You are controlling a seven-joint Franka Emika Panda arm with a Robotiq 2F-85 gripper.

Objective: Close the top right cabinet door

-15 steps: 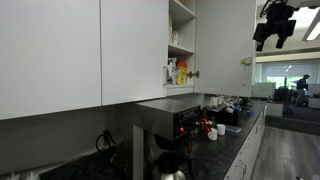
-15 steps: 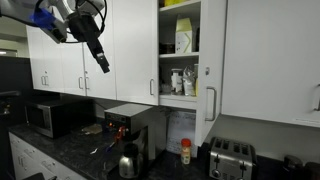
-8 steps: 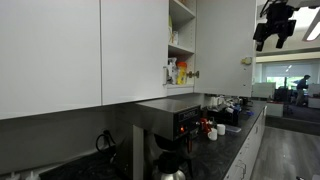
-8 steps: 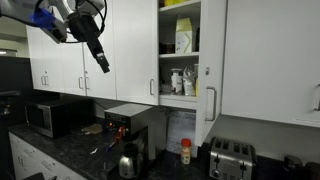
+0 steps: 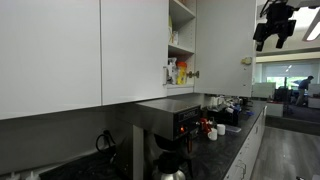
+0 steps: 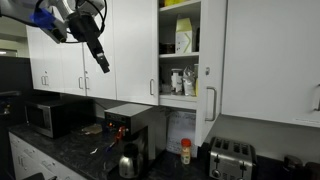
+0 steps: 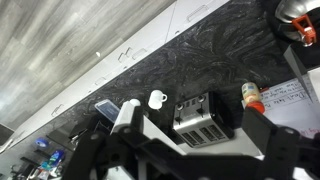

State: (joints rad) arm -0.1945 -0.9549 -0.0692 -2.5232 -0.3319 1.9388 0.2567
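gripper [image 6: 101, 62]: 1, mine, fingers spread, holding nothing | cabinet door [image 6: 213, 50]: 1 swung open, at 3 o'clock from my gripper, well apart | counter [image 7: 210, 50] below: 1 toaster [image 6: 230, 158], 1 microwave [image 6: 45, 117], 2 cups [image 7: 157, 99]

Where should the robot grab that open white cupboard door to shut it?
Best guess: the slim silver bar handle low on the top right cabinet door. The bar stands upright, so the jaws should close across it sideways, coming from the room side, since the door stands swung out that way.
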